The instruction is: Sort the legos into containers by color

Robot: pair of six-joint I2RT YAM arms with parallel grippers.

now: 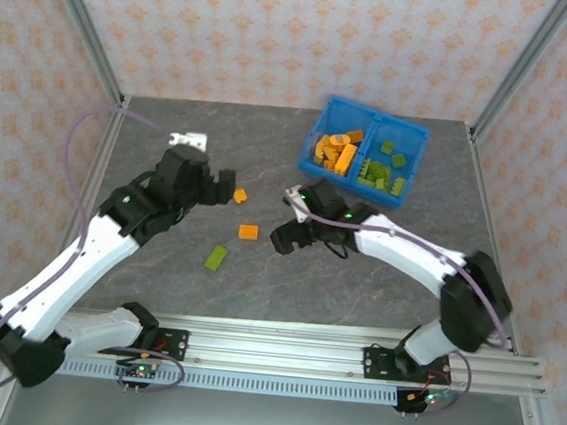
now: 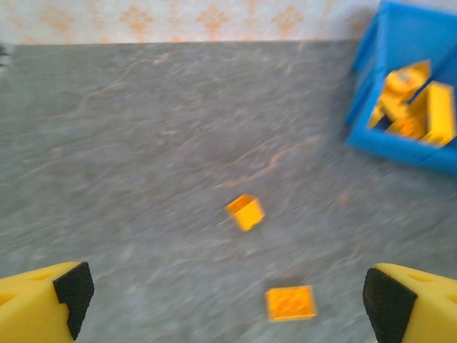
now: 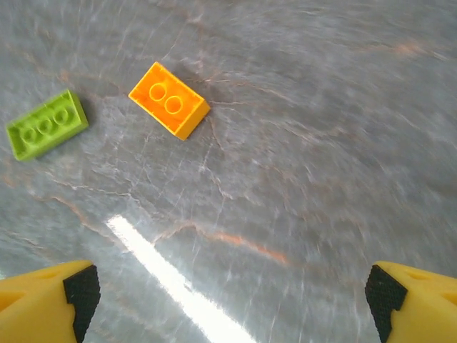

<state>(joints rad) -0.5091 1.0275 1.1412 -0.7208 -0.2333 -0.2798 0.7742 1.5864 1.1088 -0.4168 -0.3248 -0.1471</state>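
While left end effector gapes, two orange legos ahead

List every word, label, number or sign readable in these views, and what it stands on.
No text is readable.
Orange lego and green lego: no lettering legible on the studs.
Blue bin: no label visible.
White object at the table's far side: too small to read.

Bin sits far right on surface (legos in both halves); three loose legos lie nearer me, left.
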